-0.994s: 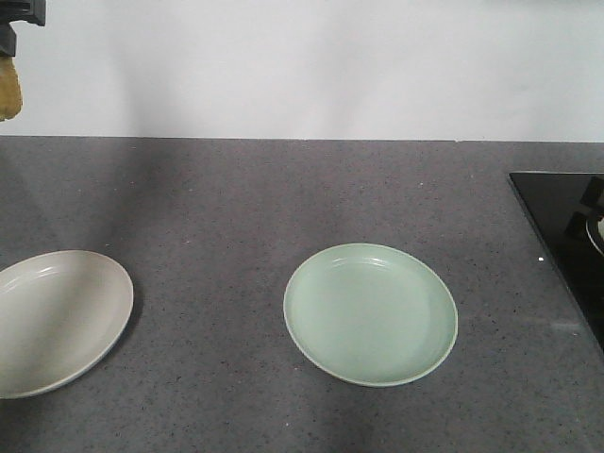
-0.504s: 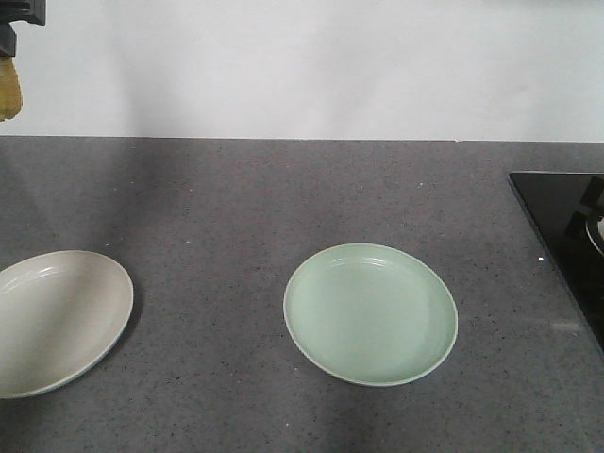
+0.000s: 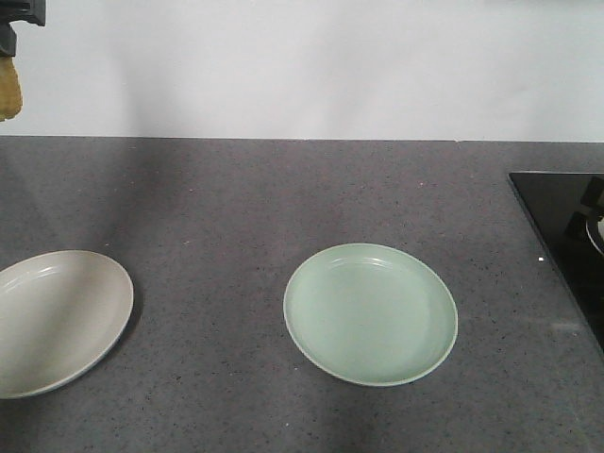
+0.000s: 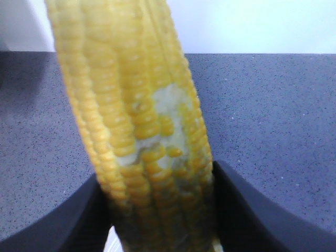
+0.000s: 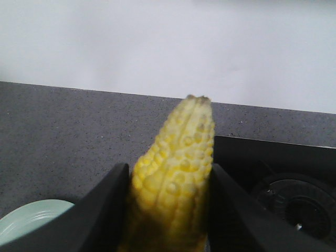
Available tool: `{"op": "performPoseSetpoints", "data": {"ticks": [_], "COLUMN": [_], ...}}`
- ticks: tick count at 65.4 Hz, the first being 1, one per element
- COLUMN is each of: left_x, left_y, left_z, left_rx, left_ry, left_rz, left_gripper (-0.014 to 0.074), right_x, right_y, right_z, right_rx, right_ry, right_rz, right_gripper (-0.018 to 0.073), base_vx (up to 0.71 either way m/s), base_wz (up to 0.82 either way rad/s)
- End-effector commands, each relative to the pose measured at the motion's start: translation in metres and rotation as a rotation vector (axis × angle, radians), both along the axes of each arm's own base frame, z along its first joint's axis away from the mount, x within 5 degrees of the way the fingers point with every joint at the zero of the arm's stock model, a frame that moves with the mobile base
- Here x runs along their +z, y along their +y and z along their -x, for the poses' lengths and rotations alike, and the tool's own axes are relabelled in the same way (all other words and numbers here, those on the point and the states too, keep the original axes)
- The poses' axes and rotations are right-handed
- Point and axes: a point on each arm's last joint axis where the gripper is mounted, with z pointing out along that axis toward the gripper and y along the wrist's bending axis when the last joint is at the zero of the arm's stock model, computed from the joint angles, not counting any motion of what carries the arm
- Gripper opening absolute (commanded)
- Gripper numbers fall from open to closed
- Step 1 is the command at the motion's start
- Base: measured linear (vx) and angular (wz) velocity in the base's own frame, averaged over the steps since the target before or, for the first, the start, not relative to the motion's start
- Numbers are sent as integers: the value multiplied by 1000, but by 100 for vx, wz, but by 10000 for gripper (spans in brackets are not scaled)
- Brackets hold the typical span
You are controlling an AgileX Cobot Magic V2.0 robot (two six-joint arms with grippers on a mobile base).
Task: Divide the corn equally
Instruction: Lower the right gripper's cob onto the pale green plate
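Observation:
My left gripper (image 4: 163,210) is shut on a yellow corn cob (image 4: 136,105) that has a patch of missing kernels. In the front view this cob (image 3: 8,87) hangs at the top left edge, high over the counter, with a bit of the left gripper (image 3: 17,24) above it. My right gripper (image 5: 168,205) is shut on a second corn cob (image 5: 176,173), its pointed tip up. The right gripper does not show in the front view. A beige plate (image 3: 57,321) lies at the left and a pale green plate (image 3: 370,313) in the middle, both bare.
The plates rest on a dark grey speckled counter (image 3: 236,198) with a white wall behind. A black stove top (image 3: 566,236) sits at the right edge; its burner (image 5: 296,205) shows at the lower right of the right wrist view.

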Motion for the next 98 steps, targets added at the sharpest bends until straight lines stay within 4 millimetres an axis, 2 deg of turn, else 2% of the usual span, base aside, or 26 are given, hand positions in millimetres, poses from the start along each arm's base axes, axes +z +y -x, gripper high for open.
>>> {"op": "performPoseSetpoints", "data": {"ticks": [1, 16, 26, 48, 55, 75, 84, 98], "left_x": [24, 24, 24, 24, 24, 24, 24, 24], "left_y": [6, 6, 6, 6, 6, 6, 6, 6], "left_z": [13, 13, 13, 12, 12, 12, 12, 12], "left_rx": [3, 3, 2, 1, 1, 0, 0, 0], "left_ry": [-123, -123, -124, -129, -130, -131, -131, -130], "left_rz": [6, 6, 6, 6, 6, 7, 7, 7], "left_gripper": [128, 128, 128, 128, 128, 128, 128, 128], "right_x": [17, 14, 4, -34, -50, -105, -129, -157], "right_y": [0, 6, 11, 20, 34, 96, 114, 130], "right_z": [6, 1, -12, -61, -78, -117, -130, -143], "right_rx": [-18, 40, 136, 314, 368, 522, 538, 552], "right_ry": [-111, -90, -34, 132, 192, 371, 442, 530], "right_rz": [-4, -59, -107, -256, -258, -176, -174, -196], "right_gripper": [62, 62, 62, 62, 62, 62, 62, 62], "base_vx": [0, 0, 0, 0, 0, 0, 0, 0], "base_wz": [0, 0, 0, 0, 0, 0, 0, 0]}}
